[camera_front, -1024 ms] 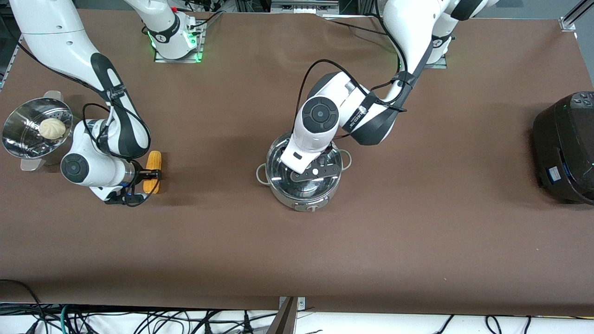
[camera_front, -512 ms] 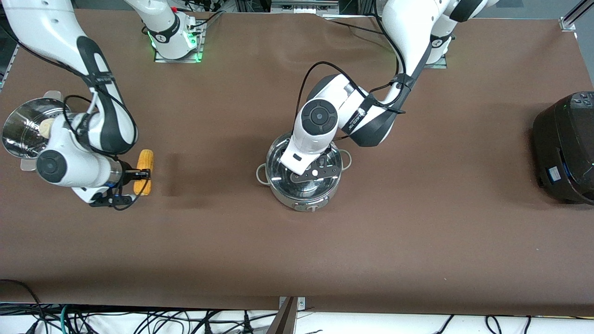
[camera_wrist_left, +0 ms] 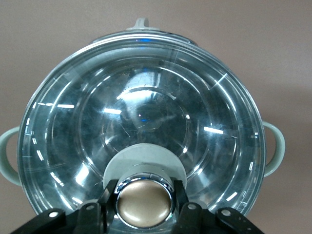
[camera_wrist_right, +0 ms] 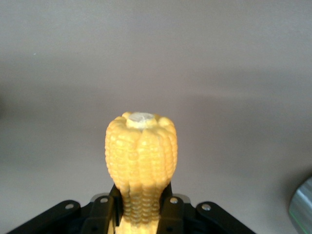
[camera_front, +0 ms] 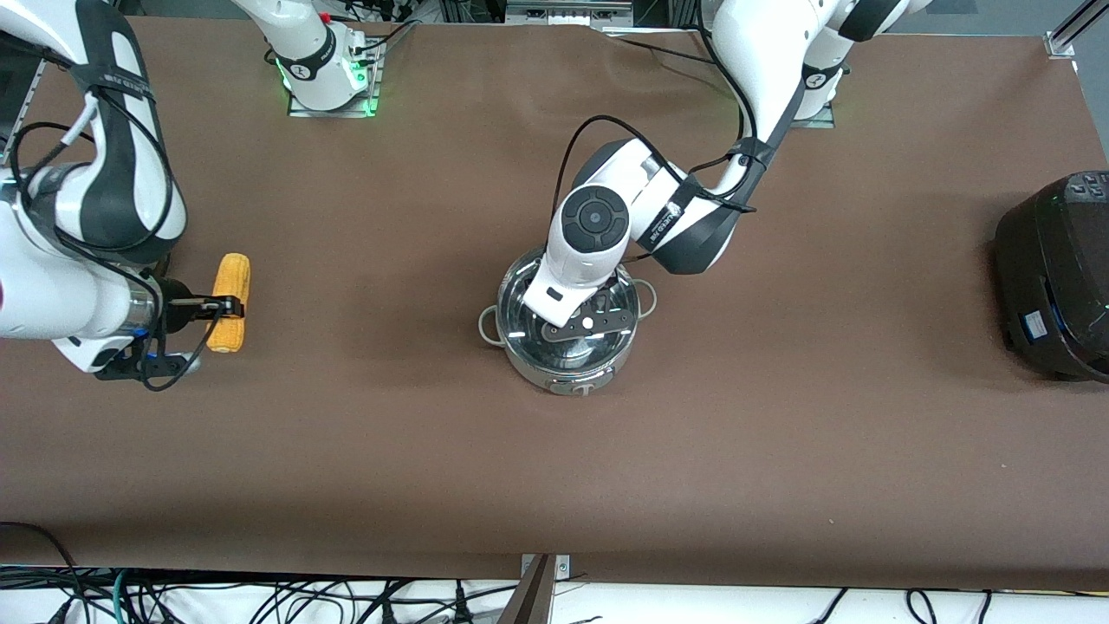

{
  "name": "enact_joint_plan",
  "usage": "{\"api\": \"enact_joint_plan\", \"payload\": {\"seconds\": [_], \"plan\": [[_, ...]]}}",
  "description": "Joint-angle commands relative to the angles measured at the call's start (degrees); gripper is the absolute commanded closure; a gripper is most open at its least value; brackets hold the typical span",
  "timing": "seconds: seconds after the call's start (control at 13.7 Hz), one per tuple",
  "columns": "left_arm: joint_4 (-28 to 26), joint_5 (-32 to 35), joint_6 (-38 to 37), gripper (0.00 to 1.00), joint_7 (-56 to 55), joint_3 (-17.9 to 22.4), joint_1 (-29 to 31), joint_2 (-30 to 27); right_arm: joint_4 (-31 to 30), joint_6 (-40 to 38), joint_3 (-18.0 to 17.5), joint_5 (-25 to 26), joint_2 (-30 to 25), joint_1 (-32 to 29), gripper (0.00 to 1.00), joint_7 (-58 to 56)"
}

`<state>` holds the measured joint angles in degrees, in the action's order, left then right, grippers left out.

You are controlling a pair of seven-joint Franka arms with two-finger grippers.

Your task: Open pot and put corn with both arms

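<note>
Front view, no legible writing, right gripper clamps corn, left gripper clamps lid knob

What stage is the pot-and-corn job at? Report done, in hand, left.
Done: the right gripper has shut on the yellow-orange corn cob and holds it over the table's right-arm end. In hand: the left gripper is shut on the tan knob of the glass lid, which sits on the round shiny steel pot. Left: lift the lid, drop the corn in.
</note>
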<state>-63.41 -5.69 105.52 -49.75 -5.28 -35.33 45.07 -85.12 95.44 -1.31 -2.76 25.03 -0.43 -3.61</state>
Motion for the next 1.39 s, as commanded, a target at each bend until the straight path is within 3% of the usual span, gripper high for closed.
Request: {"api": "enact_joint_plan", "payload": {"seconds": [0.0,0.29,0.59,0.73,0.95,1.1,1.32], "plan": [[2.1,-0.3,-4.2,1.00,0.7,1.9,-0.3,-1.2,6.4,-8.3,0.0,-0.8,-1.7,-0.2,1.00,-0.2],[-1.1,-1.4,-6.4,1.00,5.3,2.6,4.4,-8.7,11.2,-11.9,-0.5,-0.7,-1.6,0.3,1.00,2.4],[-14.1,-1.3,-6.9,1.00,20.3,3.5,12.5,-18.5,11.9,-11.7,-0.6,-0.9,-1.6,7.3,1.00,12.5],[-23.3,-1.0,-6.1,1.00,30.3,5.2,16.3,-23.1,14.2,-11.4,-0.5,-1.1,-1.3,12.4,1.00,18.2],[-30.7,-1.2,-2.6,1.00,42.9,10.1,18.9,-25.2,15.2,-7.3,-2.2,-1.5,-0.1,20.1,1.00,27.9],[-34.3,-1.2,-0.4,1.00,49.6,12.8,19.9,-25.3,15.4,-1.7,-3.5,-6.3,1.8,23.1,1.00,32.3],[-43.9,-1.4,11.4,1.00,62.2,17.5,21.1,-25.3,15.6,5.2,-3.8,-7.0,5.7,29.2,1.00,35.1]]}}
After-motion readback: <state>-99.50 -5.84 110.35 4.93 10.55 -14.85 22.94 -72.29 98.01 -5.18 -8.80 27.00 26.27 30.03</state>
